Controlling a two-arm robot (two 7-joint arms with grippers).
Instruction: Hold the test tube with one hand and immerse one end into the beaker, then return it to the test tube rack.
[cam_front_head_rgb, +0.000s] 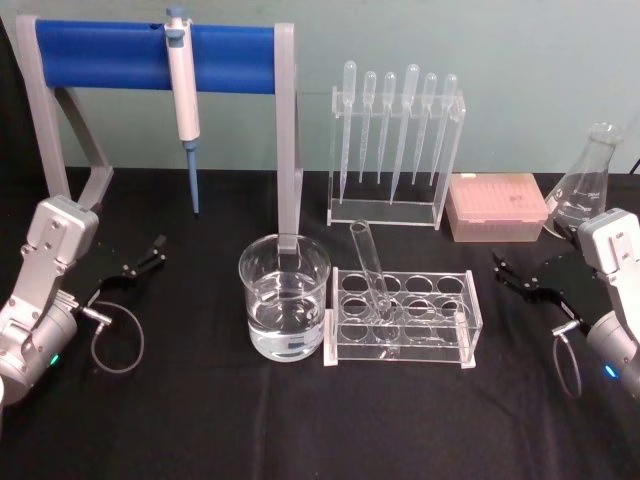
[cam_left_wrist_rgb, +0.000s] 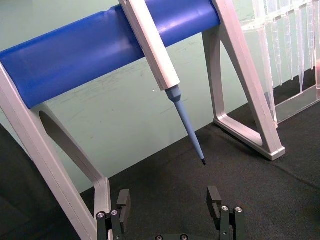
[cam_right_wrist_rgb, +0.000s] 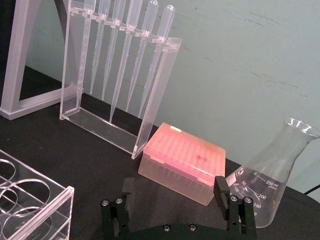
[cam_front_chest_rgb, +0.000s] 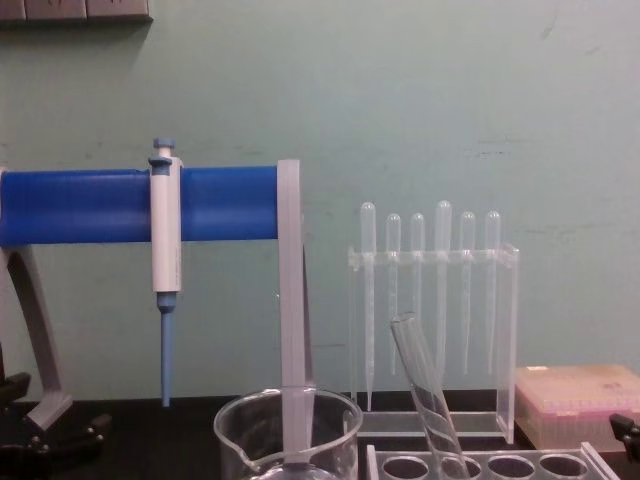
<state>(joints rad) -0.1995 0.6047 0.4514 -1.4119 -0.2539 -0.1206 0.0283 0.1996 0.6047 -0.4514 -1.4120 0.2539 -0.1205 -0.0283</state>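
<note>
The test tube (cam_front_head_rgb: 373, 277) stands tilted in the clear test tube rack (cam_front_head_rgb: 470, 322), in a hole toward its left end, mouth leaning up toward the beaker (cam_front_head_rgb: 243, 278); which row it sits in is hard to tell. The beaker, partly filled with clear liquid, stands just beside the rack's left end. The left gripper (cam_front_head_rgb: 152, 252) hovers low at the table's left, well apart from the beaker, its jaws spread and empty. The right gripper (cam_front_head_rgb: 503, 272) sits at the table's right, by a flask (cam_front_head_rgb: 585, 185), jaws likewise spread.
</note>
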